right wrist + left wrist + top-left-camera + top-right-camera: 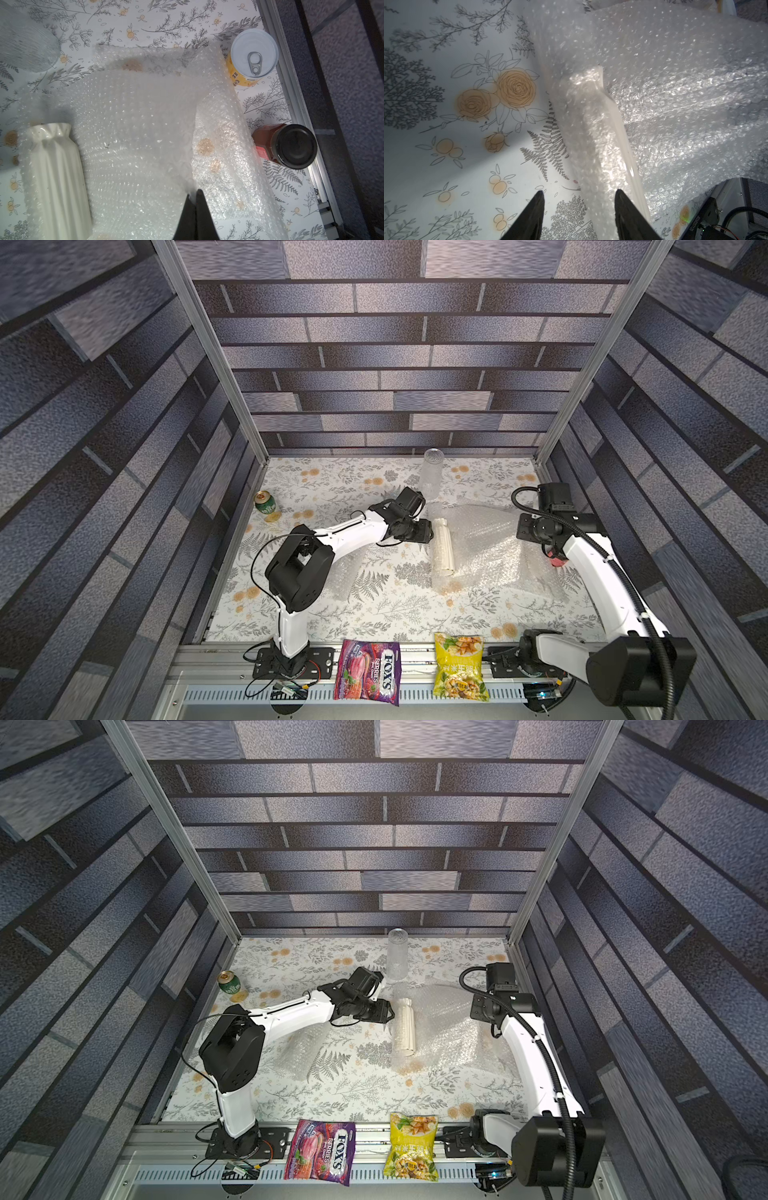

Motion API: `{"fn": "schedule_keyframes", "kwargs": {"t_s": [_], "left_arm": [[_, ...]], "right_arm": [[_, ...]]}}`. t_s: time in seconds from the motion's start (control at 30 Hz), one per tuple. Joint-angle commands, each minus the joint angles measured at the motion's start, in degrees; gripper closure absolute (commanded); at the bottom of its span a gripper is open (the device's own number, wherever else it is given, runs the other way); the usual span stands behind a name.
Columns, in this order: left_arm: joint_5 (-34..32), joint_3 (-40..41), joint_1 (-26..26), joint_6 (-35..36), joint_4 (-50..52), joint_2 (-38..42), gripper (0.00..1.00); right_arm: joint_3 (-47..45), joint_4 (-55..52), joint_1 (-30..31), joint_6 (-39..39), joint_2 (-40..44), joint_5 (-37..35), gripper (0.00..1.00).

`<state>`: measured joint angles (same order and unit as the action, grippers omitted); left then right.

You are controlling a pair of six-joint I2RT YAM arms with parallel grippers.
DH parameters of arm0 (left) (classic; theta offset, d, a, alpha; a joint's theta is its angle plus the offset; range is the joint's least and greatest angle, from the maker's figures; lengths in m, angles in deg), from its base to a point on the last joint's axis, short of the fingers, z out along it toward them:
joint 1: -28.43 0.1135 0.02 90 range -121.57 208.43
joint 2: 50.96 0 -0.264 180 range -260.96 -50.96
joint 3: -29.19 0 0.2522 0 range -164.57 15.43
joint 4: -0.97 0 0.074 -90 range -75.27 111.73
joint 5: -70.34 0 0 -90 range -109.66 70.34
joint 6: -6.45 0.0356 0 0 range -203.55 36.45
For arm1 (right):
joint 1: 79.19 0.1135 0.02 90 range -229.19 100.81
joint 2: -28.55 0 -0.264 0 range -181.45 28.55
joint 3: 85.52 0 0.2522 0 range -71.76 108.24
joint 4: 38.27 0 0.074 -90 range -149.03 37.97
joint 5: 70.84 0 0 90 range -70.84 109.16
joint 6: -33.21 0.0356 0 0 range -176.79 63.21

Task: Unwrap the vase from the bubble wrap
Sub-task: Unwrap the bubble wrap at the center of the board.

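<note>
- Green can [264, 502], 10 o'clock.
- Clear ribbed glass [432, 475], 12 o'clock.
- Purple Fox's candy bag [368, 672], 6 o'clock.
- Yellow snack bag [460, 668], 5 o'clock.
- Black-lidded red jar [286, 145], 3 o'clock; yellow can [252, 58] near it.

white links [353, 531], black joints [299, 568], ribbed cable [513, 498], black tool fingers [536, 209]

We see translucent, bumpy plastic bubble wrap [135, 124], a glossy, ribbed white vase [56, 170], and a matt printed tabletop [425, 166].

Floral table [395, 614] — bubble wrap [486, 539], green can [264, 502], clear glass [432, 475] on it.
</note>
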<state>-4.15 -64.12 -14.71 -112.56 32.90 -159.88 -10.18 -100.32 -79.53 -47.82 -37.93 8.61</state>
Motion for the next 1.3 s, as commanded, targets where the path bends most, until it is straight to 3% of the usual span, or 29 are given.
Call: {"fn": "schedule_keyframes", "kwargs": {"t_s": [0.0, 0.17, 0.37, 0.63, 0.73, 0.87, 0.97, 1.27], "left_arm": [[1.44, -2.86, -0.79, -0.37, 0.55, -2.73, 0.44], [1.65, -2.28, -0.63, -0.05, 1.45, -3.94, 0.45], [0.93, 2.76, 1.21, -0.47, 0.33, 0.08, 0.45], [-1.62, 10.94, 5.25, -0.62, -1.74, 11.84, 0.43], [-2.73, 13.34, 7.46, -0.18, -1.05, 16.65, 0.42], [-3.62, 16.2, 10.91, 0.23, 0.06, 23.14, 0.37], [-4.02, 17.31, 13.21, 0.86, 1.57, 26.92, 0.31], [-5.02, 20.08, 17.64, 2.39, 4.19, 34.83, 0.18]], "right_arm": [[2.36, -0.91, -1.05, 0.46, 0.87, -2.68, 1.0], [3.41, -1.28, -2.23, 0.25, -0.7, -3.3, 1.0], [5.68, -1.93, -3.65, 0.08, -3.32, -3.19, 1.0], [12.34, -5.15, -3.73, -0.52, -2.6, -1.9, 0.53], [15.35, -6.9, -3.73, -0.3, -1.68, 0.69, 0.49], [16.63, -7.75, -3.46, 2.24, -1.46, 12.7, 0.45], [14.5, -5.81, -0.56, 4.67, -1.8, 17.48, 0.44], [13.19, 1.09, 13.7, 10.18, -11.49, 19.6, 0.41]]}}
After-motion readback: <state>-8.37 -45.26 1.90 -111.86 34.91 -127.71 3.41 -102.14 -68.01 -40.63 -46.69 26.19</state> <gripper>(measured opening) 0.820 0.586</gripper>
